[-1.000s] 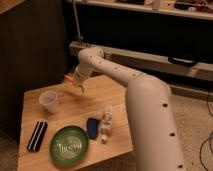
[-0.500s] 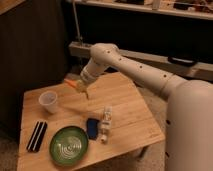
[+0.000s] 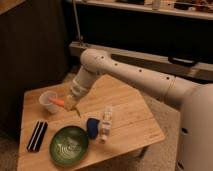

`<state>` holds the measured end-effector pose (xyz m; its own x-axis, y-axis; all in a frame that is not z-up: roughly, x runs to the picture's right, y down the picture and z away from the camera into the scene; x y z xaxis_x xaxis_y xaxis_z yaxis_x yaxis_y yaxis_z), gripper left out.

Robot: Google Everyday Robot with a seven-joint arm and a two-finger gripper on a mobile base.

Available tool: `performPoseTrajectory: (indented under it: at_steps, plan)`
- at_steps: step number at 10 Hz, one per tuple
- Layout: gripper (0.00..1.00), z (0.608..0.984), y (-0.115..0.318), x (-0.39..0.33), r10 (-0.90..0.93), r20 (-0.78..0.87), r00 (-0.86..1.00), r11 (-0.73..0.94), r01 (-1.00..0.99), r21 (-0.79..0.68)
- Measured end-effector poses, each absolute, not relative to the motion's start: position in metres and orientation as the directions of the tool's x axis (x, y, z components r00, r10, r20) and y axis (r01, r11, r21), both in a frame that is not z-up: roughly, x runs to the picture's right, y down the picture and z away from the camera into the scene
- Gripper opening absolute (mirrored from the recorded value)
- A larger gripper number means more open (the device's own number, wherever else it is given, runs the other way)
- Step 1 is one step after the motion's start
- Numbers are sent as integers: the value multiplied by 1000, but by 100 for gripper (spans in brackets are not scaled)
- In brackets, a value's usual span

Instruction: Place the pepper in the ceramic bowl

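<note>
The pepper is small, slender and orange-red, held level above the wooden table, just right of the white cup. My gripper is shut on the pepper, at the end of the white arm reaching down from the upper right. The ceramic bowl is a wide shallow green dish with pale swirl lines. It sits on the table's front left, below and in front of the gripper, with a clear gap between them.
A small white translucent cup stands at the table's left, close to the pepper. A black flat object lies at the front left edge. A blue object and a small clear bottle lie right of the bowl.
The arm has swung and raised the gripper with the pepper, from above the table's back edge to a spot just right of the cup, closer to the bowl.
</note>
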<state>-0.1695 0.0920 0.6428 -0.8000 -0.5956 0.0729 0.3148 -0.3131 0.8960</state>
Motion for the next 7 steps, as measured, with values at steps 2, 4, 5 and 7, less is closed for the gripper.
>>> performPoseTrajectory:
  at_steps: [2,4,5,7]
  plan:
    - [11,608,133,-166,-544,106,-832,-270,293,917]
    - [11,590,156,-157,-519,135,-844,-247,300,922]
    - [11,586,163,-156,-511,142,-848,-244,301,922]
    - [11,588,166,-157,-508,140,-850,-248,299,921]
